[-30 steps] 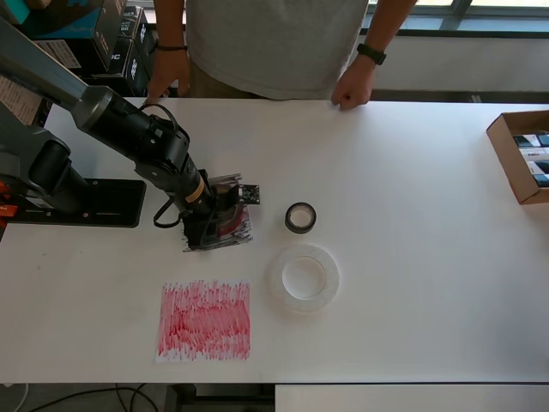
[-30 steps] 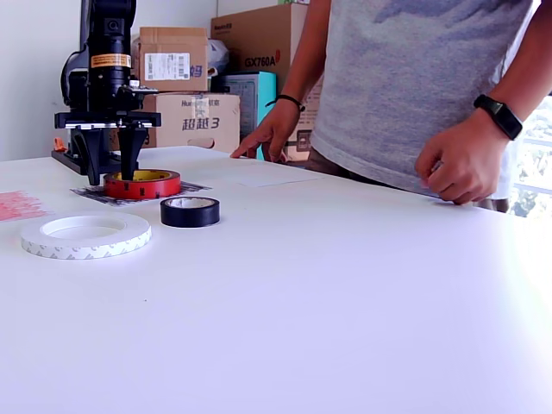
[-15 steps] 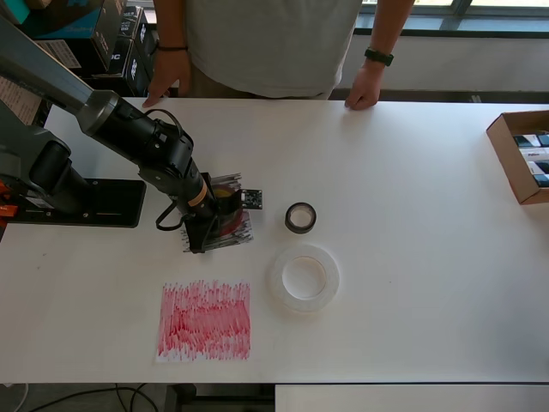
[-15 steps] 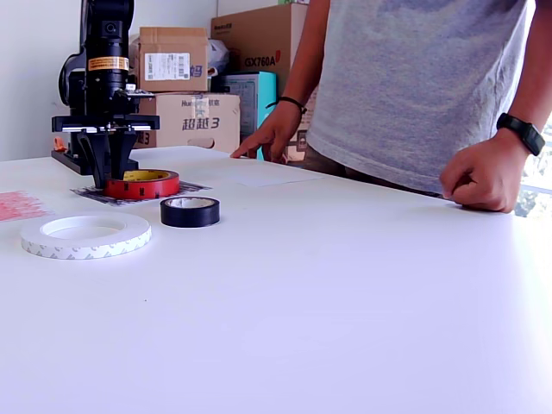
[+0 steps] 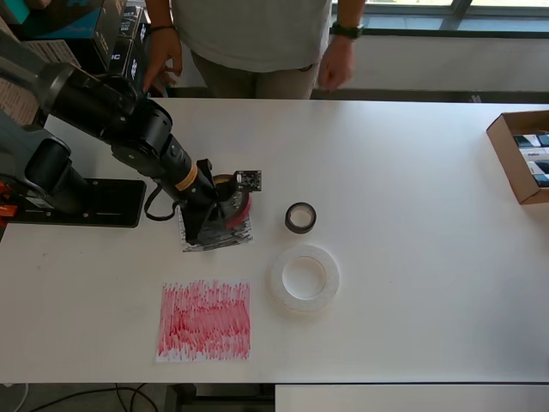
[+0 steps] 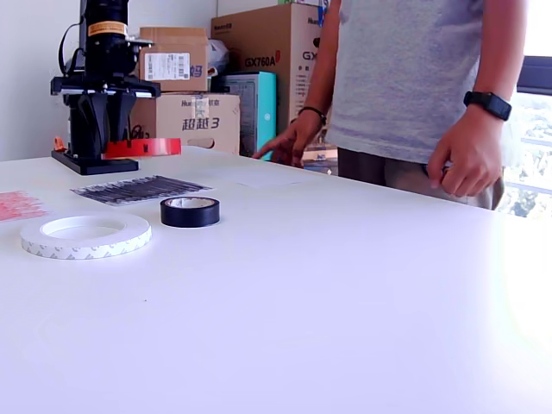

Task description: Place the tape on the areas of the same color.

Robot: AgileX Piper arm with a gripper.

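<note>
My gripper (image 5: 208, 212) (image 6: 109, 145) is shut on the rim of the dark-red tape roll (image 5: 233, 204) (image 6: 147, 147). The roll hangs level in the air above the black-scribbled sheet (image 5: 220, 235) (image 6: 138, 189). The small black roll (image 5: 300, 217) (image 6: 190, 211) lies on the bare table to the overhead view's right of that sheet. The large translucent white roll (image 5: 304, 277) (image 6: 85, 235) lies flat nearer the front edge. The red-scribbled sheet (image 5: 204, 319) (image 6: 19, 205) is bare. A faint white sheet (image 6: 263, 179) shows near the far edge in the exterior view.
The arm's black base plate (image 5: 86, 202) is at the overhead view's left. An open cardboard box (image 5: 521, 156) sits at the right edge. A person (image 5: 257, 39) (image 6: 414, 86) stands behind the far edge. Stacked cartons (image 6: 185, 121) stand behind the arm.
The gripper closed on the dark-red roll and raised it off the black-scribbled sheet. The person took both hands off the table and stepped back.
</note>
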